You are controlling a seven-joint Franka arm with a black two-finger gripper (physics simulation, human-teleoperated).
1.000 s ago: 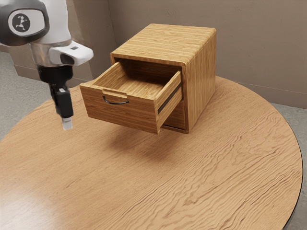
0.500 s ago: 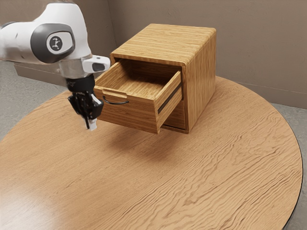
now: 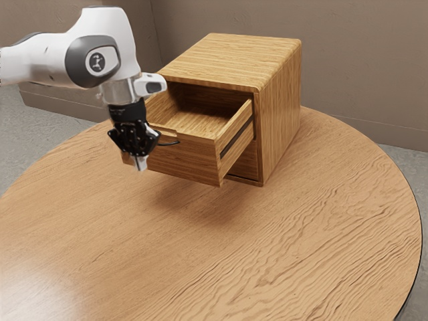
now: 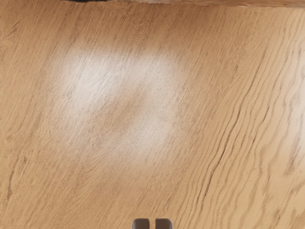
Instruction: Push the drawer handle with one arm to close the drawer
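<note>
Drawer (image 3: 194,161) seen well out; closing stroke judged wholly left to do.
Cabinet's (image 3: 231,59) upper bay is left uncovered. Handle (image 3: 172,143) is partly masked by gripper (image 3: 139,163), poised at drawer front, fingertips drawn together, nothing gripped; contact cannot be confirmed.

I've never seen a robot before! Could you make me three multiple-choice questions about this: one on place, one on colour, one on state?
1. Where is the claw relative to the drawer?
A. Inside it
B. At its front
C. Behind it

2. What colour is the handle?
A. Red
B. White
C. Black

3. How does the drawer stand?
A. Pulled out
B. Fully shut
C. Lying on the floor

Key:
1. B: the claw overlaps its outer front face.
2. C: its curved bar is dark against the wood.
3. A: it juts from the cabinet, its interior showing.
</note>
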